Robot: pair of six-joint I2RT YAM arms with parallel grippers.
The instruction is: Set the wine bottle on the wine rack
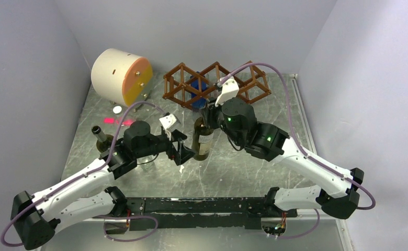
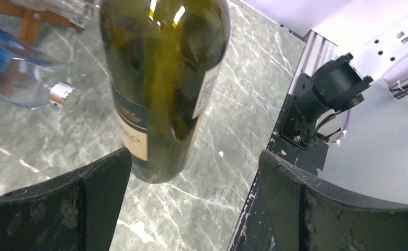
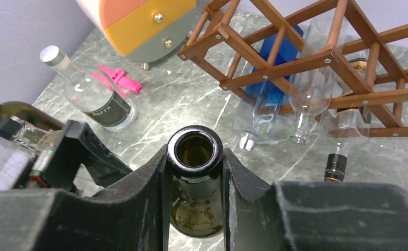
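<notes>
The wine bottle [image 1: 202, 138] is dark green glass with a cream label and hangs from my right gripper over the middle of the table. My right gripper [image 3: 195, 172] is shut on its neck just under the open mouth [image 3: 195, 150]. My left gripper [image 2: 194, 172] is open beside the bottle's body, its fingers not touching the glass. The wine rack [image 1: 217, 83], a reddish-brown wooden lattice [image 3: 296, 57], stands behind the bottle at the back of the table.
Bottles lie in the rack's cells: a clear one with blue [image 3: 264, 104], a clear one [image 3: 306, 99] and a dark-capped one [image 3: 343, 151]. A cream-and-orange cylinder [image 1: 121, 76] stands back left. A clear bottle [image 3: 94, 97] stands left, by a pink piece [image 3: 121, 78]; another bottle [image 1: 101, 137] stands by the left arm.
</notes>
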